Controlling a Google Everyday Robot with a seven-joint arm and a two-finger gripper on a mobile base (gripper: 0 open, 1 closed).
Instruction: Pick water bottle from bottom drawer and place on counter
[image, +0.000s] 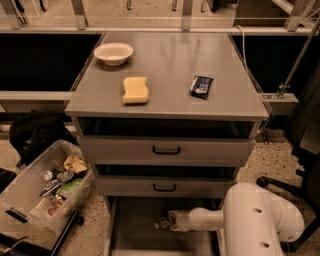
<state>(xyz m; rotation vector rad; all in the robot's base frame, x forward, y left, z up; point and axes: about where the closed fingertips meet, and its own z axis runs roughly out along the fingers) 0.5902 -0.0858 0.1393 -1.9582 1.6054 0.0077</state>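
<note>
Writing/labels: none legible. Snack packet (201, 86) is dark w/ pale print patches on its face, text too small to read. No brand marks seen on cabinet or arm.
Water bottle (161, 223): small pale glinty obj. lying on drawer floor, at the very tip of the pincer. Looks clear/light vs. grey floor. Label band and cap not resolvable. Cannot tell if touching pincer or just beside it.
Bottom drawer (135, 237): pulled out toward camera, lowest of three, plain grey floor, dim inside. Bottle sits approx. mid-width, near the cabinet end.
Pincer (170, 220): low inside bottom drawer, reaching in from the right, pointing left at bottle. Open/shut state: cannot tell. Hold on bottle: cannot tell.
Arm (260, 225): white, bulky rounded housing at lower right, slimmer forearm running horiz. into drawer.
Table (170, 55): grey metal top, slightly glossy. Carries 3 items, all well apart.
Bowl (113, 52): cream, upright, back-left corner.
Sponge (135, 90): yellow, flat, front-left of centre.
Packet posn: right of sponge, lying flat.
Top drawer (166, 150): black handle, shut.
Middle drawer (164, 187): black handle, front approx. flush w/ the one above.
Bin (30, 192): clear plastic, on speckled floor (280, 160) left of cabinet, tilted, holds mixed clutter.
Bag (35, 132): black, behind bin.
</note>
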